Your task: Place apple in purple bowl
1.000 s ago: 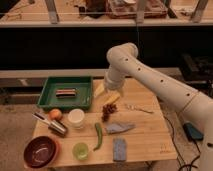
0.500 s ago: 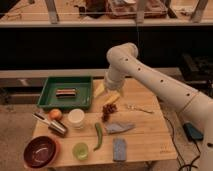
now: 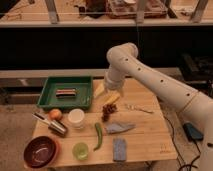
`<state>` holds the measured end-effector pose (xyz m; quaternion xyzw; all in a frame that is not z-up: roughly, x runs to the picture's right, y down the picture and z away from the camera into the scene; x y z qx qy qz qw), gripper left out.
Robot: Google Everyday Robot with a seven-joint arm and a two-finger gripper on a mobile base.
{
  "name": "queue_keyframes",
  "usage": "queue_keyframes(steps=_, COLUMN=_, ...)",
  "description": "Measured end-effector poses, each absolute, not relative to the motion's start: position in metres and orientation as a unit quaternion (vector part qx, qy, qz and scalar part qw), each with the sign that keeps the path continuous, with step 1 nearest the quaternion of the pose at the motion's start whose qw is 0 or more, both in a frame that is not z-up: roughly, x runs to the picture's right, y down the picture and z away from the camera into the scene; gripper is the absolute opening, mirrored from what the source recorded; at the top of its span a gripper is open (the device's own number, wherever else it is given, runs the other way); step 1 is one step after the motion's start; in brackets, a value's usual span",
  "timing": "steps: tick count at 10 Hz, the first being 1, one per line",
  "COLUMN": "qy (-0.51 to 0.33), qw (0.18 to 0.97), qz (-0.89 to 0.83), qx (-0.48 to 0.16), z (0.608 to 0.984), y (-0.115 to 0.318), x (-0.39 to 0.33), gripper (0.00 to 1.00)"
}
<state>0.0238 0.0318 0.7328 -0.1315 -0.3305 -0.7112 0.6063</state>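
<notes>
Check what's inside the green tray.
One small dark bar-shaped item lies in the green tray; the rest of its floor shows bare. The gripper, just right of the tray, hides only the table and part of the yellow items there.

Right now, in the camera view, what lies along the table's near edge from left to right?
Purple bowl, green cup, blue sponge. The tool hangs farther back, just right of the green tray.

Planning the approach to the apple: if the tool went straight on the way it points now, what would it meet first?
The tool, hanging just right of the green tray, points downward; likely the dark grape bunch first, though depth is unclear.
</notes>
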Motion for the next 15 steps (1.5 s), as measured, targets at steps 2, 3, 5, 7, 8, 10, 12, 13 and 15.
queue_keyframes(steps=2, qy=-0.33, qw=0.606, qz=-0.711, qx=-0.131, z=0.733, y=0.032, x=0.024, gripper=0.8)
queue_keyframes(steps=3, qy=-0.33, qw=0.607, qz=-0.711, qx=-0.131, z=0.733, y=0.032, x=0.024, gripper=0.8)
queue_keyframes(steps=5, qy=-0.322, qw=0.616, qz=-0.704, qx=-0.143, z=0.735, y=0.027, x=0.019, gripper=0.8)
queue_keyframes(steps=7, qy=-0.304, qw=0.641, qz=-0.685, qx=-0.163, z=0.742, y=0.019, x=-0.003, gripper=0.8)
queue_keyframes(steps=8, qy=-0.292, qw=0.655, qz=-0.674, qx=-0.177, z=0.745, y=0.016, x=-0.023, gripper=0.8)
queue_keyframes(steps=10, qy=-0.28, qw=0.667, qz=-0.666, qx=-0.186, z=0.748, y=0.013, x=-0.047, gripper=0.8)
queue_keyframes(steps=12, qy=-0.277, qw=0.669, qz=-0.664, qx=-0.188, z=0.748, y=0.013, x=-0.05, gripper=0.8)
queue_keyframes(steps=13, qy=-0.277, qw=0.669, qz=-0.664, qx=-0.188, z=0.748, y=0.013, x=-0.049, gripper=0.8)
queue_keyframes(steps=15, qy=-0.276, qw=0.666, qz=-0.669, qx=-0.181, z=0.743, y=0.014, x=-0.053, gripper=0.8)
